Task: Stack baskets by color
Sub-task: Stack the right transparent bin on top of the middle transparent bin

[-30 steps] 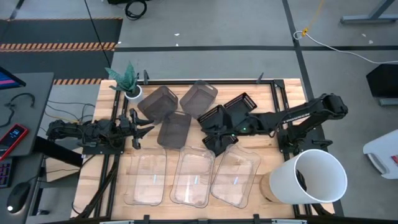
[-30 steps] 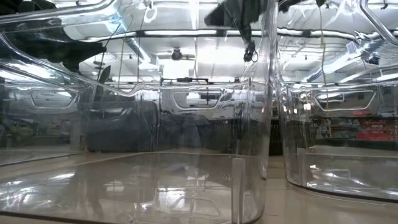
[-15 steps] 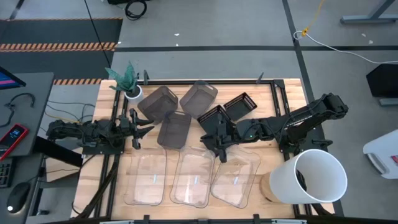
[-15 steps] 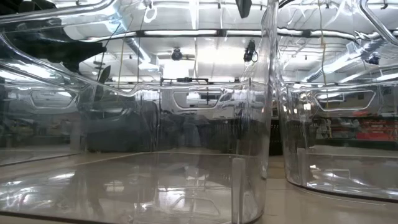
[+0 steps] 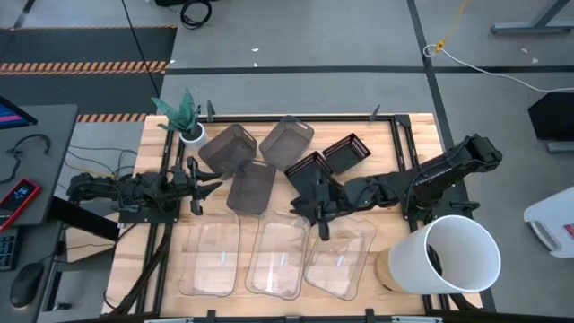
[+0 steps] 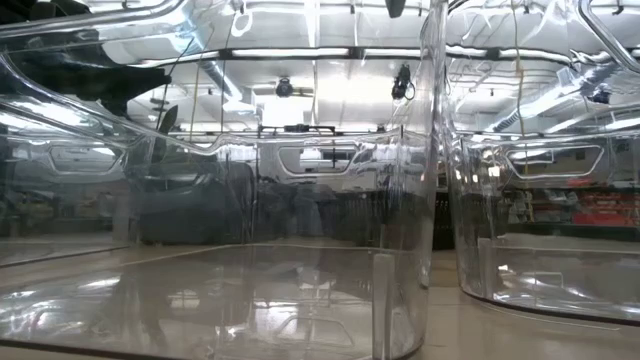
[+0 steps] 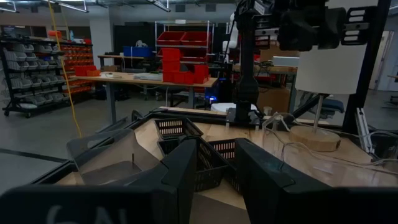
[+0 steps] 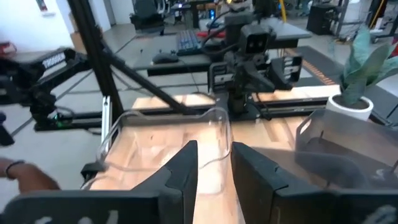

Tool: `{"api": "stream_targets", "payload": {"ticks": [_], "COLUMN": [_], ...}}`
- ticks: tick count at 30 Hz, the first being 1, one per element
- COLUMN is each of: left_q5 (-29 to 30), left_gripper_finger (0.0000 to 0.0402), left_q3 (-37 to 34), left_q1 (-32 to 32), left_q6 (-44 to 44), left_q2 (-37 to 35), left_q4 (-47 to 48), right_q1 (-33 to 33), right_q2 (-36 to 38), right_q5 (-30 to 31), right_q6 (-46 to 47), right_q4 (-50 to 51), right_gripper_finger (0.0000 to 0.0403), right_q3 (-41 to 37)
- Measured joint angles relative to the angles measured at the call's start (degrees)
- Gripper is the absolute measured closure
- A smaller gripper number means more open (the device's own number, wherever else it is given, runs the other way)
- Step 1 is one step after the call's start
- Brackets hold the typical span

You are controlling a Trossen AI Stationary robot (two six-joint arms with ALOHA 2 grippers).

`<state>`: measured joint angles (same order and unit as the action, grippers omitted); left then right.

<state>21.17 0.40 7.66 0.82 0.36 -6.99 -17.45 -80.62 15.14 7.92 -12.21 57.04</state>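
Lying lengthwise front-to-back, three clear baskets side by side.

Three clear baskets sit side by side along the table's near edge. Behind them lie three smoky grey baskets, one just in front of the other two. Three black slatted baskets show beside the grey ones.

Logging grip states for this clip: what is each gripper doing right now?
Left gripper: open, empty, parked at the table's left edge.
Right gripper: open, empty, over the clear baskets.
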Motion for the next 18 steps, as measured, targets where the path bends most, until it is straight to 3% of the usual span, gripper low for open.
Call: {"api": "stream_targets", "payload": {"ticks": [9,18], "left_q5": [0.0,0.0], "left_gripper_finger": [0.0285,0.0285], "left_q3": [0.0,0.0], "left_q1": [0.02,0.0], "left_q6": [0.0,0.0], "left_q2": [0.0,0.0], "left_q4": [-0.02,0.0], "right_q1": [-0.91,-0.04], "right_q2": [0.0,-0.01], "right_q5": [-0.16,3.53], "right_q6": [4.26,9.38], "right_q4": [9.95,17.44], "right_gripper_finger": [0.03,0.03], "right_q3": [0.0,0.01]}}
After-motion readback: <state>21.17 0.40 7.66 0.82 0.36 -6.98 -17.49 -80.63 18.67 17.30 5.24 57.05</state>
